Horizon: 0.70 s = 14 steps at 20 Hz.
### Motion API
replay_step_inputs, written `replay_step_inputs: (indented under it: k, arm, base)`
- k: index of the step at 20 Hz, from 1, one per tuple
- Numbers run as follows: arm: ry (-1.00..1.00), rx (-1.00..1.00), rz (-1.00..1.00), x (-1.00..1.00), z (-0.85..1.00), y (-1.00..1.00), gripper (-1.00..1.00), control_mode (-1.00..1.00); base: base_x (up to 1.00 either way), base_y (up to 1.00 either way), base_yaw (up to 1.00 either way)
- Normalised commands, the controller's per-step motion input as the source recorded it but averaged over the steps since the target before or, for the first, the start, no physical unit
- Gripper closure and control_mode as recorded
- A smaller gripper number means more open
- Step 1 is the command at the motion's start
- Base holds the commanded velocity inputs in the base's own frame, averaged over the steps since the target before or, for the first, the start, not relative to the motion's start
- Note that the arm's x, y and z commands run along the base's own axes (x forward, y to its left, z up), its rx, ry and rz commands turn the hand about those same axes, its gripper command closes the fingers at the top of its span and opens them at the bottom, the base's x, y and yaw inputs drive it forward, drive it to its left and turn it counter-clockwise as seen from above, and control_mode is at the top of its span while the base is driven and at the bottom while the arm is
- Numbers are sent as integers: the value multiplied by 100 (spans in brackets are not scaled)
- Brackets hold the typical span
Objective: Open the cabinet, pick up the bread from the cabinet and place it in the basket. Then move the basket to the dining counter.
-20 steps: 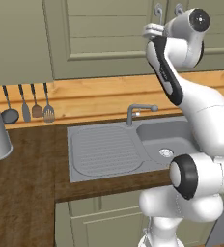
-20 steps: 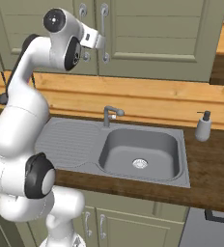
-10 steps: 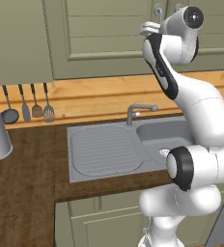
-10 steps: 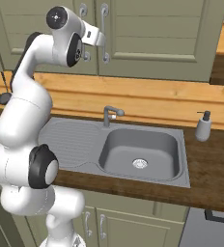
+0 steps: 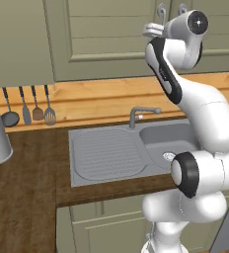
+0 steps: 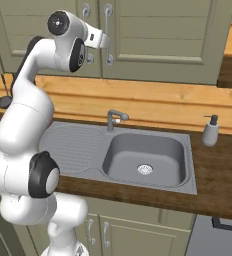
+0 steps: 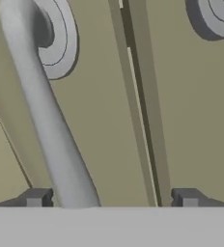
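The olive-green wall cabinet with recessed-panel doors point(image 6: 158, 35) stands directly in front of the tool, its two doors shut with only a thin dark seam point(image 7: 133, 96) between them. Below the tool runs the dark wood worktop point(image 6: 223, 170), carrying the grey sink with its ribbed drainer point(image 5: 116, 150) and a grey tap point(image 6: 114, 119). The white arm with dark joints point(image 5: 185, 99) rises from below to the cabinet doors. The tool point(image 7: 111, 198) is spread wide, a dark fingertip point(image 7: 35, 198) on one side and another on the far side, with the long curved grey metal bar handle point(image 7: 46, 120) standing between them, close beside that first fingertip; contact cannot be told.
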Motion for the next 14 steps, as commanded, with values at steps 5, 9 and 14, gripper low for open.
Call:
replay_step_inputs:
  k: [5, 9, 14]
  arm:
    - [0, 0, 0, 25, 0, 7, 100, -100]
    - [2, 0, -8, -1, 0, 9, 100, -100]
    - [4, -3, -22, -61, 0, 34, 100, -100]
  base:
    - [0, 0, 0]
    - [0, 0, 0]
    - [0, 0, 0]
